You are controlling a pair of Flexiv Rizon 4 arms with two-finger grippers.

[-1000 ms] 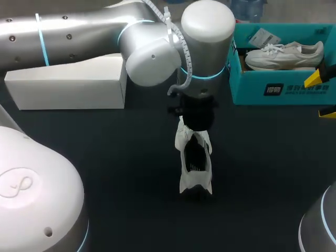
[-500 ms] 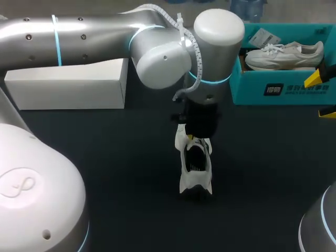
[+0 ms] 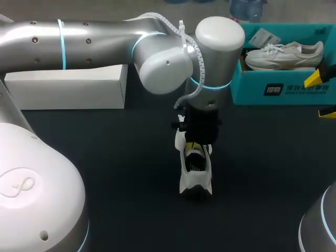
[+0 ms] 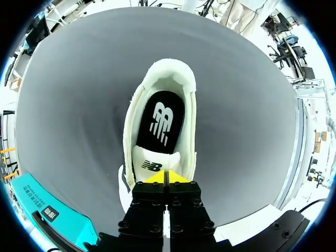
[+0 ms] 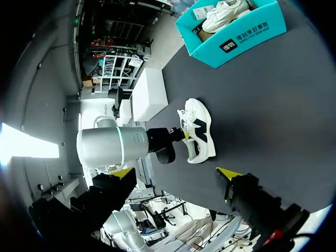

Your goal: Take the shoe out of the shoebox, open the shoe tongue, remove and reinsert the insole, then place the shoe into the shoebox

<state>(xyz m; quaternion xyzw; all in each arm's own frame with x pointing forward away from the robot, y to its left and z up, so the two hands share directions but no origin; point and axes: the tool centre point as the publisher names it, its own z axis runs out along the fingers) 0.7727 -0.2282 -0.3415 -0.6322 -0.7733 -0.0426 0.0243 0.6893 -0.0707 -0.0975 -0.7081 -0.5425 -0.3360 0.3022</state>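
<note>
The shoe (image 3: 195, 176) is standing on the dark counter (image 3: 121, 184) near the middle, outside the shoebox, and it is sitting in the same spot as a second ago. In the left wrist view its opening is facing the camera, with the black insole (image 4: 160, 123) lying inside and the white tongue (image 4: 153, 161) just ahead of the fingertips.

The left hand (image 4: 165, 177) is hanging right over that tongue with its yellow tips pressed together, only a thin line showing between them. They are touching the tongue's upper edge, but I cannot tell whether any of it is pinched between them. Compared with a second ago, the left arm (image 3: 94, 37) is reaching further toward the right and has come lower. The hand (image 3: 193, 148) now covers more of the shoe, and a yellow tip is peeking out at the shoe's mouth where only the black body showed before.

The right hand (image 5: 176, 172) is waiting well apart from the shoe, fingers spread wide. At the counter's right edge in the head view, it is in the same place as before.

Farther back, a white box (image 3: 68, 92) is lying at the left. The teal shoebox (image 3: 283, 89) is sitting at the right with a second shoe (image 3: 283, 54) inside; neither has shifted.
</note>
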